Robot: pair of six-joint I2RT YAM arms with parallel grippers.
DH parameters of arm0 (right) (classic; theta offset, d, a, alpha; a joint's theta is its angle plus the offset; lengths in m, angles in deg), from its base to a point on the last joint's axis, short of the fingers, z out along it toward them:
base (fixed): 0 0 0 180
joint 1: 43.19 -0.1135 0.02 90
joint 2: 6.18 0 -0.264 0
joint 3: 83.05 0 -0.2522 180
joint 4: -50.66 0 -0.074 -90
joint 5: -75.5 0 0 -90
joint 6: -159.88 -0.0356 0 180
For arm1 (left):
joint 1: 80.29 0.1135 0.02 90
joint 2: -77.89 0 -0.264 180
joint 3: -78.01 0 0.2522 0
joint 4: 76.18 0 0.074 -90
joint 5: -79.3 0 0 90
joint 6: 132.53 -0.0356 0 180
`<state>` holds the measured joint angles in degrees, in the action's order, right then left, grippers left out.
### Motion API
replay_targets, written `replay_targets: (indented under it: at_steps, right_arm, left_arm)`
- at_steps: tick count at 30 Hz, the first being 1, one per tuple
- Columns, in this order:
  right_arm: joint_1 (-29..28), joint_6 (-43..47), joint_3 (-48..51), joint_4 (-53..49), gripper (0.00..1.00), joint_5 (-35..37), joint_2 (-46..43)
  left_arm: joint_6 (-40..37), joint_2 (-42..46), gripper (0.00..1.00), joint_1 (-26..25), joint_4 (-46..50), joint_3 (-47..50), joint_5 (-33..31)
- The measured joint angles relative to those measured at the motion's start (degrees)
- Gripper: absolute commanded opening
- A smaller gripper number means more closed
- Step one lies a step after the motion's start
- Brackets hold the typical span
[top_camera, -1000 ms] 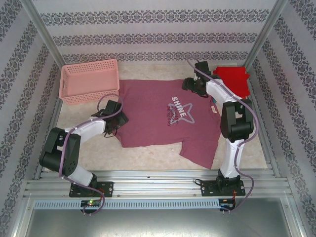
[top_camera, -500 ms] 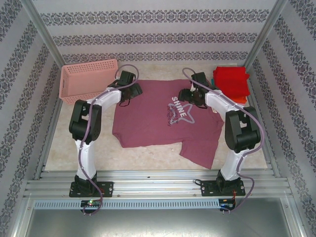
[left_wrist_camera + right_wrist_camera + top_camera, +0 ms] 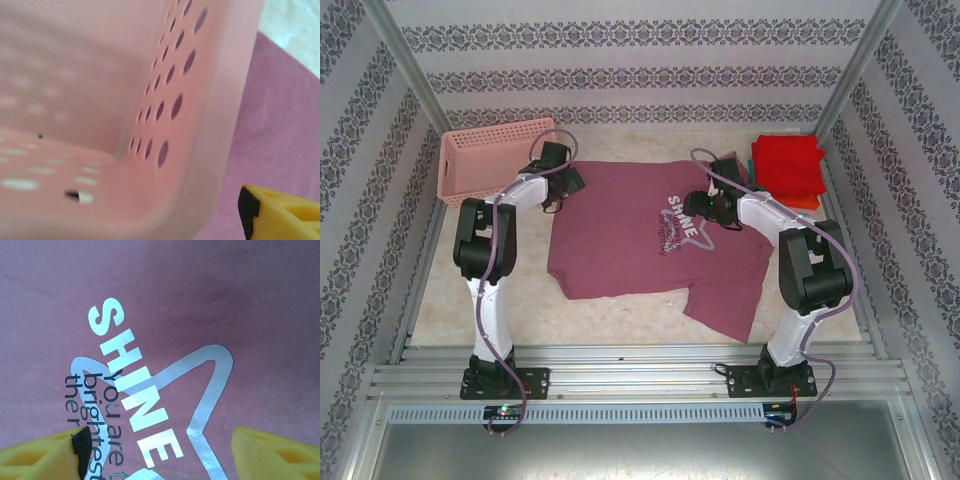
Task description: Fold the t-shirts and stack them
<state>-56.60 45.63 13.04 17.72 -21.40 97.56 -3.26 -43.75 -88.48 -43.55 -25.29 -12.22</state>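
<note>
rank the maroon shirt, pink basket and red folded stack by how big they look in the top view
1. maroon t-shirt, by far the largest
2. pink basket
3. red folded stack, smallest

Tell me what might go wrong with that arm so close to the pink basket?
The left gripper hangs beside the wall of the pink lattice basket, over the edge of the maroon SHINE t-shirt; reaching for cloth, it might knock or snag the basket. The right gripper stands open over the printed middle; pinching there would likely bunch the shirt rather than fold it.
</note>
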Motion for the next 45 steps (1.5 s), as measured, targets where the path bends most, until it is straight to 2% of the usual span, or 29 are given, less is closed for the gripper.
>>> replay_targets:
  at_steps: [6, 10, 25, 30, 35, 38, 42, 45]
  right_arm:
    - [0.00, 0.00, -0.02, -0.07, 0.74, 0.00, 0.00]
    - [0.00, 0.00, 0.28, -0.04, 0.74, 0.04, 0.00]
    - [0.02, -0.59, 7.54, 0.48, 0.75, 0.48, -1.70]
    - [0.02, -0.85, 8.72, 0.59, 0.75, 1.77, -4.22]
    - [0.02, -1.62, 12.63, 0.96, 0.75, 4.37, -9.79]
    - [0.04, -3.02, 15.98, 1.60, 0.75, 5.60, -13.18]
    - [-0.07, -4.98, 19.32, 2.34, 0.75, 5.84, -14.95]
    - [-0.92, -5.95, 20.98, 2.75, 0.75, 5.86, -14.95]
  left_arm:
    - [1.70, 3.10, 0.69, 0.11, 0.26, 2.82, -1.64]
    - [4.66, 3.89, 0.64, 1.14, 1.36, 2.82, -4.11]
    - [9.46, 4.24, 0.64, 4.59, 3.37, 3.34, -8.11]
    - [9.29, 7.80, 0.68, 4.85, 2.93, 7.02, -8.20]
    - [8.96, 14.84, 0.69, 1.60, 2.01, 13.38, -8.13]
    - [9.05, 18.49, 0.68, -3.15, 1.14, 17.51, -7.32]
    - [10.71, 18.97, 0.68, -10.58, -1.40, 21.55, -3.19]
    - [12.31, 17.11, 0.67, -13.88, -3.02, 23.15, -0.28]
